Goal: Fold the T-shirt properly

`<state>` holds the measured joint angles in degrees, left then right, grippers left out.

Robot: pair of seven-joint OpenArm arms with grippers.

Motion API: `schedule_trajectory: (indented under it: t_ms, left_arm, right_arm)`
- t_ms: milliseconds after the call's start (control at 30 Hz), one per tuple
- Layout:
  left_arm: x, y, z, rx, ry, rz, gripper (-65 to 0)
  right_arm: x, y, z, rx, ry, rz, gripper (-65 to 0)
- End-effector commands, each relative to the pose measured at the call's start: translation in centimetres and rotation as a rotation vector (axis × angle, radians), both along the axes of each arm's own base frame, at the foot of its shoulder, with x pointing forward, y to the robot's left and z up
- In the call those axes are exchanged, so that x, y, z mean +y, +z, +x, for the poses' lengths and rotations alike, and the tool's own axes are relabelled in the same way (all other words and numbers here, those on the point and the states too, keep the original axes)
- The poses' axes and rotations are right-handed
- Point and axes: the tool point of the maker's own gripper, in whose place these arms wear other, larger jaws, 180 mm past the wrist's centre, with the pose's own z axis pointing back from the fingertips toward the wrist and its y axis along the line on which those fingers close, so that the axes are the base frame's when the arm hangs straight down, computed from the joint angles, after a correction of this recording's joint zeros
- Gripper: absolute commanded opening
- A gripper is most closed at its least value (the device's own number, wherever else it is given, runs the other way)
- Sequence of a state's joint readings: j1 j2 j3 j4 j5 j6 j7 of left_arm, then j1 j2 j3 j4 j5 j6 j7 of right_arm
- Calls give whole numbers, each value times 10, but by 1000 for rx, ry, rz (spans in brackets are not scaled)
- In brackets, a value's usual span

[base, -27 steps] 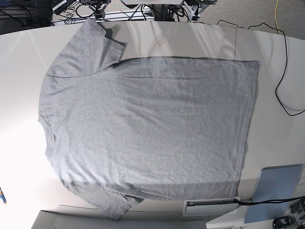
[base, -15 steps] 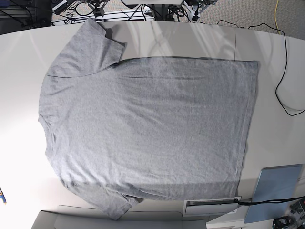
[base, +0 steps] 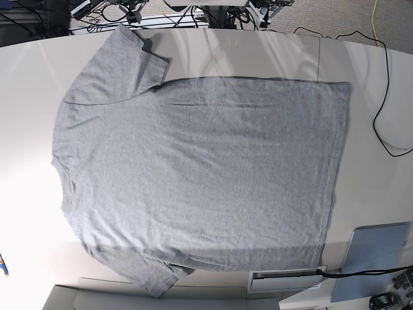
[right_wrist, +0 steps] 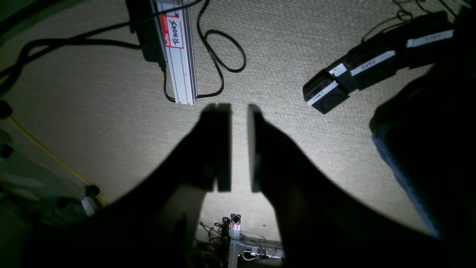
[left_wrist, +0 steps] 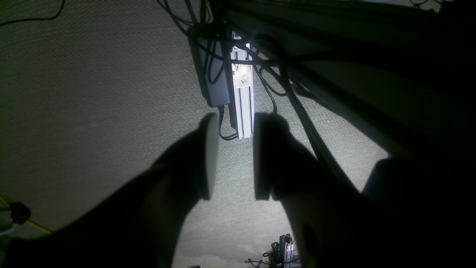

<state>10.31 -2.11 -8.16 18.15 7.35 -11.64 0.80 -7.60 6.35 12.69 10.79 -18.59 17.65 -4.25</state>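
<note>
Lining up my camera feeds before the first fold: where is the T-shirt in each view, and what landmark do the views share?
Base: the T-shirt lies spread flat across most of the table, collar toward the picture's left, hem toward its right.
Left wrist: not in it; only carpet below.
Right wrist: not in it; only carpet below.
Shared landmark: the aluminium rail on the carpet shows in both wrist views; the base view shares nothing clear with them.
</note>
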Motion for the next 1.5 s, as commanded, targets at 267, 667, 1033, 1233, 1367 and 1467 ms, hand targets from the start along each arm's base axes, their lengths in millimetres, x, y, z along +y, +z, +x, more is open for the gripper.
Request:
schedule_trajectory:
  t_ms: [267,667,1033,1233,1367,1467]
  left_arm:
    - [4,0,-6,9,-11,2,-469]
    - [13,-1,-7,11,-14,18,-469]
    - [44,27,-35,-58,-9,5,-469]
    - [55,74,-45,-120,-11,-35,-469]
    - [70,115,-43,-182,-95,-3,-469]
    - [79,148,-40,-206,-195,26,-469]
  right_arm:
    - [-3,1,-1,-1,-1,-1,-571]
    - [-16,3,-12,24,3,-18,-571]
    - [-62,31,-45,-53,18,-33,-571]
    - [-67,71,-59,-108,46,-20,-571]
    - [-70,111,-62,-163,123,-37,-571]
    - [-73,146,-60,-186,194,-46,-571]
